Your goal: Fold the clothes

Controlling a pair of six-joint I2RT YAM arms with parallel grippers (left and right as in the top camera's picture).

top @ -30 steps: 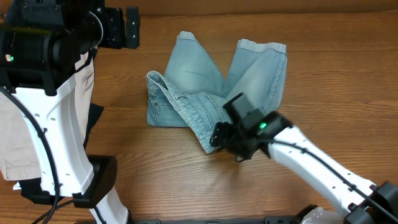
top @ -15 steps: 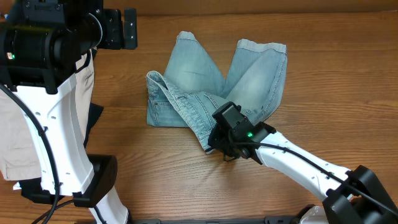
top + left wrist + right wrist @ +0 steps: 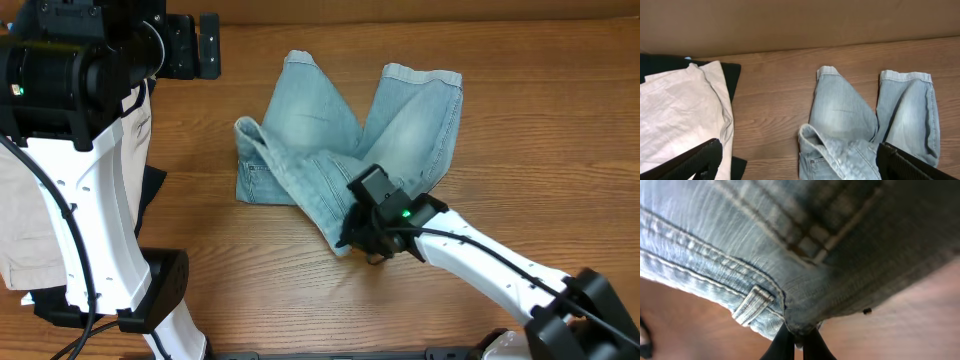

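The clothes, light blue denim shorts (image 3: 330,130), lie crumpled mid-table with both hemmed legs pointing to the far edge and the waistband bunched toward the front. My right gripper (image 3: 352,240) sits at the front tip of that waistband. In the right wrist view its black fingers (image 3: 798,335) are pinched on a fold of denim (image 3: 790,245) beside a belt loop. My left gripper (image 3: 195,45) hovers high at the far left, open. Its two fingers frame the left wrist view, where the left gripper (image 3: 799,167) holds nothing above the shorts (image 3: 845,110).
Beige khaki shorts (image 3: 20,200) lie at the left edge over a black garment (image 3: 152,190); both also show in the left wrist view, the khaki shorts (image 3: 675,115) and the black garment (image 3: 732,75). The left arm's white column (image 3: 90,230) stands front left. Bare wood lies in front of the shorts.
My right gripper has slid in to the waistband's front tip and shut on the denim there. The left arm has not moved.
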